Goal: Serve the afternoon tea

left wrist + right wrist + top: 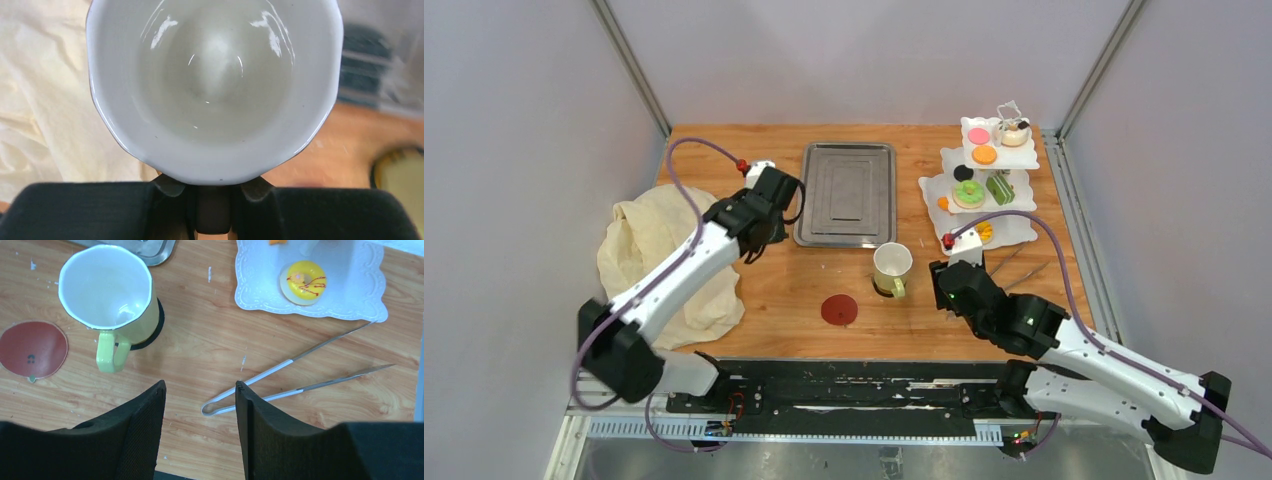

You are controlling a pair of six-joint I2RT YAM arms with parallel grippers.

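Left end effector (212,186) clamps the white mug (215,85) by its handle, we reckon for carrying to the bare red coaster (839,310); right end effector (200,386) hangs released.

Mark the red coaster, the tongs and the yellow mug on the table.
red coaster (839,309), top external view, disc centre.
tongs (270,370), right wrist view, upper arm.
yellow mug (100,290), right wrist view, inside wall.
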